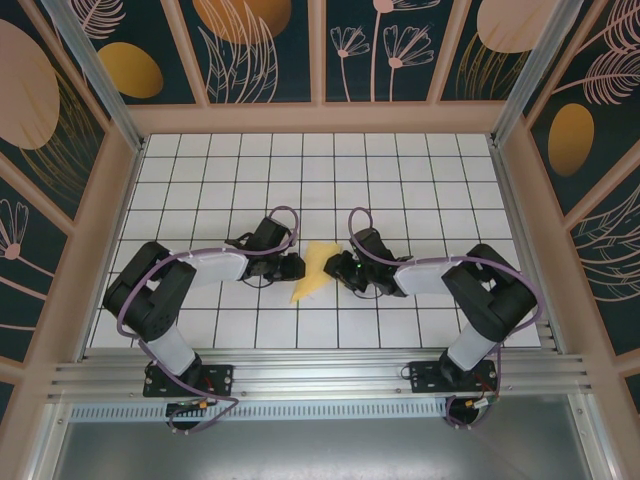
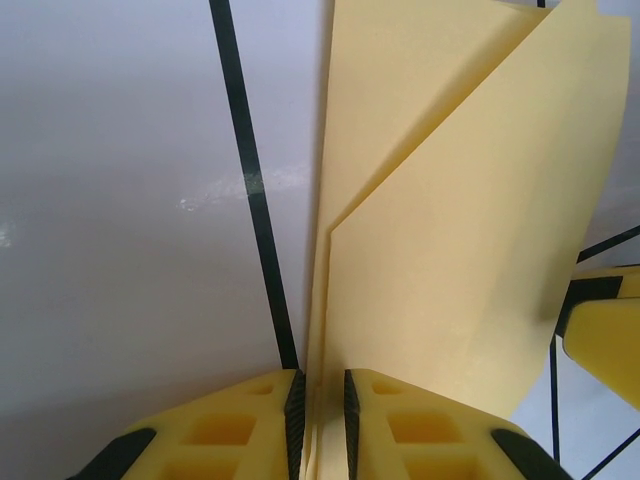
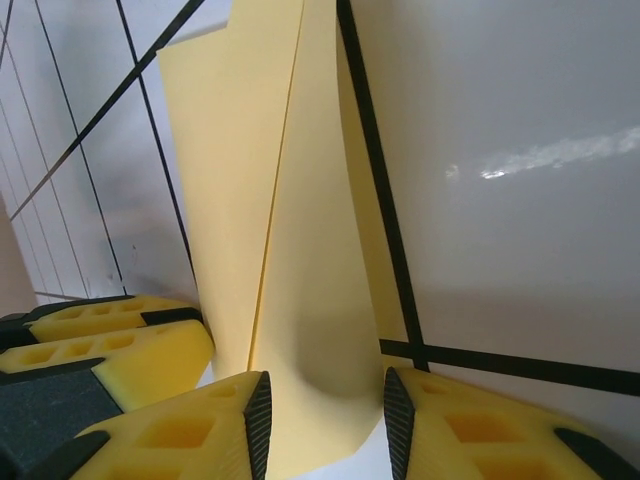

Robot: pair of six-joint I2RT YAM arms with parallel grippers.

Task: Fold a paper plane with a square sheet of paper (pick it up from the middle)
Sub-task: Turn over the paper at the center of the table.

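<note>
Lying diagonal, paper plane (image 1: 312, 270) long axis near-left to far-right.

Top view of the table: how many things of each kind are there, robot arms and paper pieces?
Robot arms: 2, the left tool and the right tool both at the paper
Folded yellow paper: 1
Total: 3

White gridded table (image 1: 400, 170), floral walls (image 1: 265, 50) — teal, peach
</note>
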